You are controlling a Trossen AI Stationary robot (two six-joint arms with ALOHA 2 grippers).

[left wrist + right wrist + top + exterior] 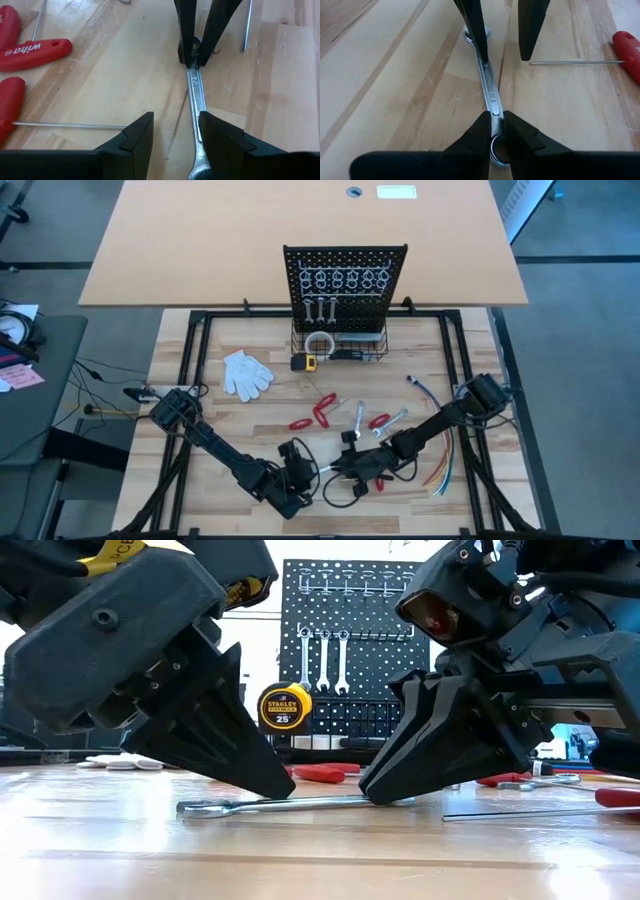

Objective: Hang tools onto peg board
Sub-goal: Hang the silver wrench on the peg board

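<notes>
The step in hand is picking a wrench (489,90) off the table (200,380) for hanging. It lies flat between the two grippers. The right gripper (495,131) has its fingers pinched around the shank at one ring end, apparently grasping it, though the wrench has not left the wood. The left gripper (176,131) stands at the other end with its fingers apart, gripping nothing; one finger (220,137) lies against or over the shank, the other well to the side. Red-handled tools (35,50) lie beyond the left fingers. Three wrenches (322,655) already hang on the board (345,280). Next, I judge, the right gripper must lift, with the left fingers clear, and bring a ring end to a free hook (368,280).
</notes>
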